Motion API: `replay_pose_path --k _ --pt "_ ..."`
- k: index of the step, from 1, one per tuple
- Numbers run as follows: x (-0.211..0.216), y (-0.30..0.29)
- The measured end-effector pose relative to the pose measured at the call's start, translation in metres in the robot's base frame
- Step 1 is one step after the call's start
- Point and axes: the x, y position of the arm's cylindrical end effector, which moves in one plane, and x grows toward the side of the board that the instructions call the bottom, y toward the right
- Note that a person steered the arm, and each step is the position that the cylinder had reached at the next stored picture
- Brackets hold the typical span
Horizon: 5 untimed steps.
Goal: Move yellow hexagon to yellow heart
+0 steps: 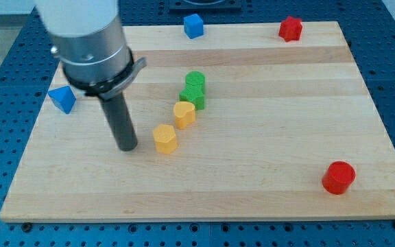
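Red cylinder nearest, yellow hexagon just right of my tip, holding nothing

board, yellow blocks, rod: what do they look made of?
Board: looks like light wood, matte; visible grain and plank seams.
Yellow hexagon and yellow heart: solid uniform colour, smooth, slight sheen; painted wood or plastic, can't tell which.
Rod: dark, smooth, dull finish; metal or plastic, unclear. My tip sits just to the view's left of the hexagon.
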Motion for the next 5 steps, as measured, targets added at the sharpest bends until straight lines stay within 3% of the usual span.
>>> replay_pose_path --k 1,5 --pt "0.016 -0.004" --pt "0.007 0.050"
